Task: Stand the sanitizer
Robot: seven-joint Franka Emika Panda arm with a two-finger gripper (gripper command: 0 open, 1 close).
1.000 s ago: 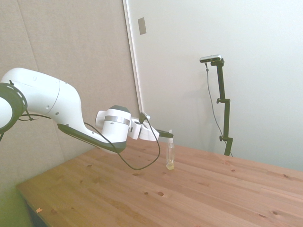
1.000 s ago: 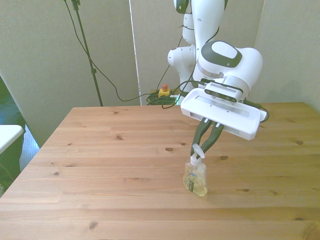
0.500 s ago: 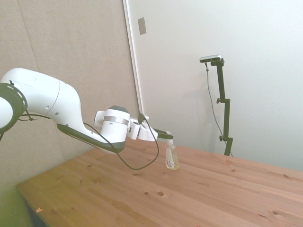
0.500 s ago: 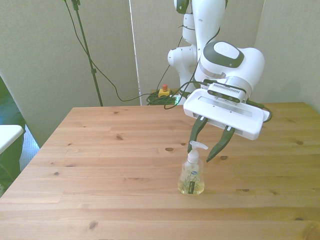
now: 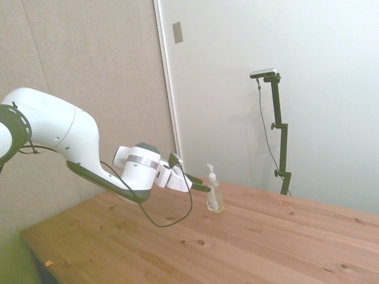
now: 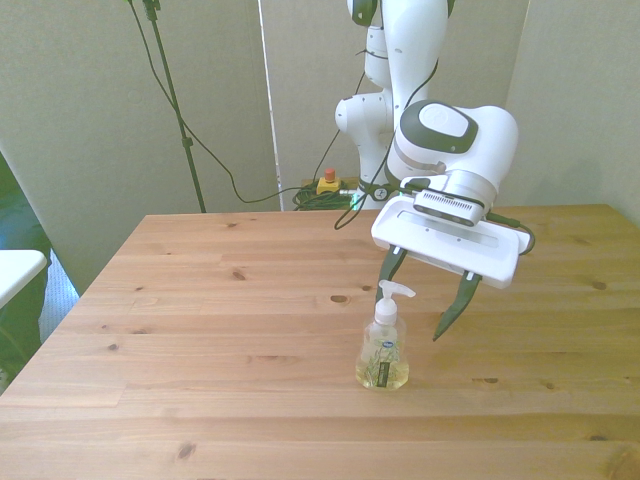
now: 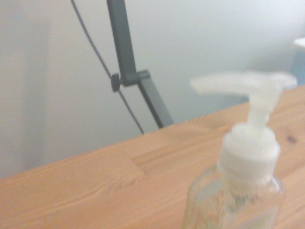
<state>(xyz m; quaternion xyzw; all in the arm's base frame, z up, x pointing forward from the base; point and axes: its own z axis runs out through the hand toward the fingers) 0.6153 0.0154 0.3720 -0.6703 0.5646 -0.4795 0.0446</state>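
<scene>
1. The end effector (image 6: 424, 302) was released, its fingers wide apart and touching nothing.
2. The sanitizer (image 6: 383, 352) stood upright on the worktop (image 6: 200, 330), just in front of it.
3. The standing looked done; only retreat was left.

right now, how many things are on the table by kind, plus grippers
sanitizer: 1, upright on the table
gripper: 1, open, not touching it
total: 2
</scene>
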